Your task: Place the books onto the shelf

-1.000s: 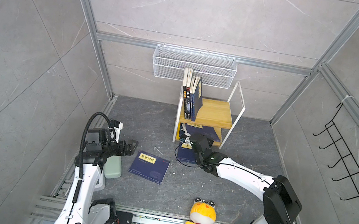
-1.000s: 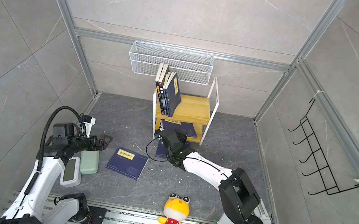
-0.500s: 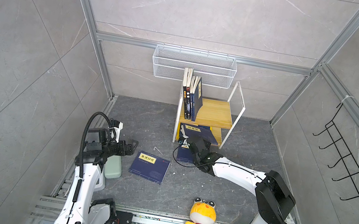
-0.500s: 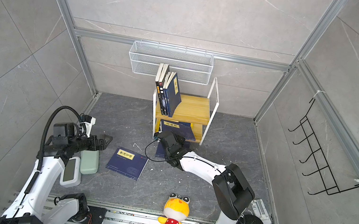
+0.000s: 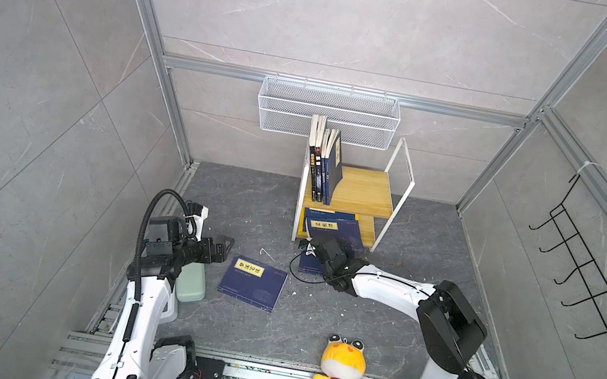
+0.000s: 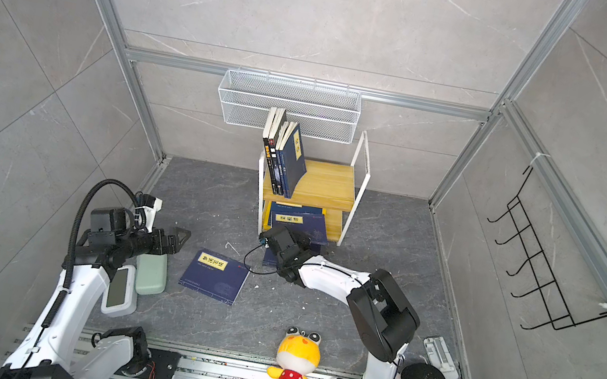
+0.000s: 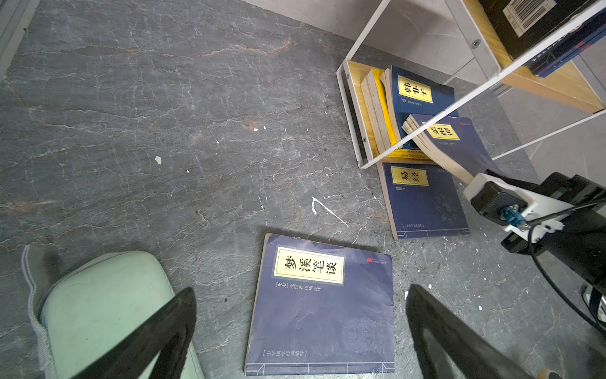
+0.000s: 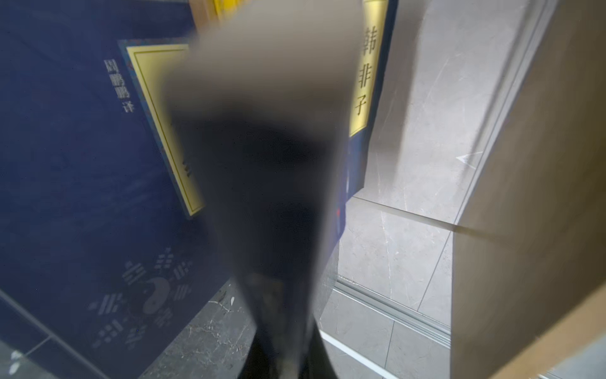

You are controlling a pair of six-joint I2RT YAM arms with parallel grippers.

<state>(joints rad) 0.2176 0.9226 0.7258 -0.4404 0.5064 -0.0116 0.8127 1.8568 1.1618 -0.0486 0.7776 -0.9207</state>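
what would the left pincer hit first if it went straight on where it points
Probably the navy book lying flat on the floor, framed between the open left pincer's fingers in its wrist view. Depth is unclear; it could reach bare floor just beyond instead.

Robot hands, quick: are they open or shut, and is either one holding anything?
Left hand: open, holding nothing.
Right hand: closed on a thin navy-blue paperback book with a yellow label.

Navy books (image 7: 319,315), yellow labels (image 7: 310,265)
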